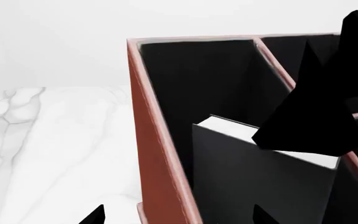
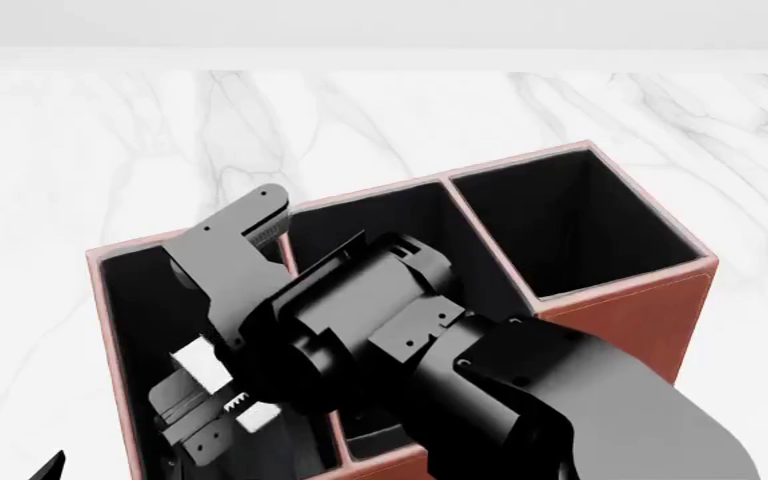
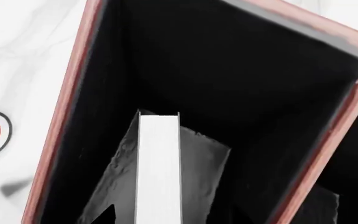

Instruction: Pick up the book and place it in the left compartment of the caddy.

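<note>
Already the book (image 1: 260, 182) is seen standing on edge inside the left compartment (image 1: 197, 79) of the caddy (image 1: 157, 154), its white page edges (image 3: 159, 168) facing upward below the pale rim. The placing step is judged to be nearly done. The right gripper (image 2: 204, 395) is lowered into that bay over the book; its fingers (image 2: 195, 362) are seen on either side of the white edge, but whether the book is clamped or freed cannot be told. The left gripper is not clearly shown, only dark tips at the border of its own view. Next, a release and a straight upward withdrawal are judged to be needed. Room is tight: the bay walls and the divider (image 2: 307, 330) stand close beside the arm, while open marble table (image 2: 77, 150) lies around the caddy
</note>
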### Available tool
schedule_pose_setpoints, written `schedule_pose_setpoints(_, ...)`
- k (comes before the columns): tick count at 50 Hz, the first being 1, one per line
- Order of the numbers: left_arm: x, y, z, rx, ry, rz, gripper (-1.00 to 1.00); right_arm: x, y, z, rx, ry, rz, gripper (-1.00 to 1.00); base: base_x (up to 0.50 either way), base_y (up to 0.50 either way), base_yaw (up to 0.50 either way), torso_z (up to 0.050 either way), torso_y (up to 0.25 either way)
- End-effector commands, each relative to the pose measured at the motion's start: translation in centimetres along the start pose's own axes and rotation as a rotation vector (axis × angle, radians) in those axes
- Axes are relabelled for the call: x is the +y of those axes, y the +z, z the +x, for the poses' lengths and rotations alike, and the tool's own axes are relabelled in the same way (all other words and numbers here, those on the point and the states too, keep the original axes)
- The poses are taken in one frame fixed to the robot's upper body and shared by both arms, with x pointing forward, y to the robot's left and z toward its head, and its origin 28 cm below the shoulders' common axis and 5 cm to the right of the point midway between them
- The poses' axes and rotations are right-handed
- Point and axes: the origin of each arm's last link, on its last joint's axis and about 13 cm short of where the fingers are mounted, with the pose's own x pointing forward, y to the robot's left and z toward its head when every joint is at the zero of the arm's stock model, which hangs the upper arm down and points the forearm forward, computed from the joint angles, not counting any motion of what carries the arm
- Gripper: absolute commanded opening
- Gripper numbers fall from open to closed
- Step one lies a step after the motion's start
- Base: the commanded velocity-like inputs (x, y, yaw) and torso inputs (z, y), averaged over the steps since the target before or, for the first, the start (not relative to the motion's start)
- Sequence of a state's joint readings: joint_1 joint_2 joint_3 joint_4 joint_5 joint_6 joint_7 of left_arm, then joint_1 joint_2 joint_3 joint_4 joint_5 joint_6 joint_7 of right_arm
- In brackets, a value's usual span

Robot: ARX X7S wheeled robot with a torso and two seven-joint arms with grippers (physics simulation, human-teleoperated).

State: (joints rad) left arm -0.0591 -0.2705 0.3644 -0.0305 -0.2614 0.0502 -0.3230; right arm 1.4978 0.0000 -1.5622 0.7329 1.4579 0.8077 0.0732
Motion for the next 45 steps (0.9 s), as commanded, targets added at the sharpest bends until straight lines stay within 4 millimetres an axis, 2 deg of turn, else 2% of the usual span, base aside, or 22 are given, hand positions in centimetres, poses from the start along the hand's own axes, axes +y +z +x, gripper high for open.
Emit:
schedule_pose_setpoints(1,0.0,0.0,0.0,0.001,-0.001,0.0,1.0,-0.1,-0.1,0.1,0.001,0.002,-0.002,1.0,0.0,0.0,0.0,0.0,0.0)
schedule_pose_setpoints(11,0.0,0.0,0.0,0.001,-0.003,0.0,1.0,-0.5,0.6,-0.6,-0.005,-0.003,0.005,1.0,0.0,0.0,0.0,0.0,0.0)
schedule_pose_setpoints(19,0.1,0.2,0.1,0.0,0.004,-0.007,1.0,-2.0,3.8,-4.5,0.005,0.019,0.019,1.0,0.0,0.0,0.0,0.0,0.0)
schedule_pose_setpoints(20,0.2,0.2,0.1,0.0,0.005,-0.008,1.0,-2.7,4.5,-5.6,0.004,0.015,0.042,1.0,0.0,0.0,0.0,0.0,0.0)
schedule_pose_setpoints(29,0.1,0.2,0.1,0.001,0.006,-0.01,1.0,-5.4,6.4,-9.3,-0.037,-0.005,0.121,1.0,0.0,0.0,0.0,0.0,0.0)
schedule_pose_setpoints(39,0.2,0.3,0.1,0.002,0.008,-0.013,1.0,-6.2,4.4,-10.7,-0.06,0.006,0.153,1.0,0.0,0.0,0.0,0.0,0.0)
schedule_pose_setpoints(45,0.3,0.4,0.2,-0.001,0.013,-0.017,1.0,-6.0,1.8,-11.6,-0.169,0.023,0.246,1.0,0.0,0.0,0.0,0.0,0.0)
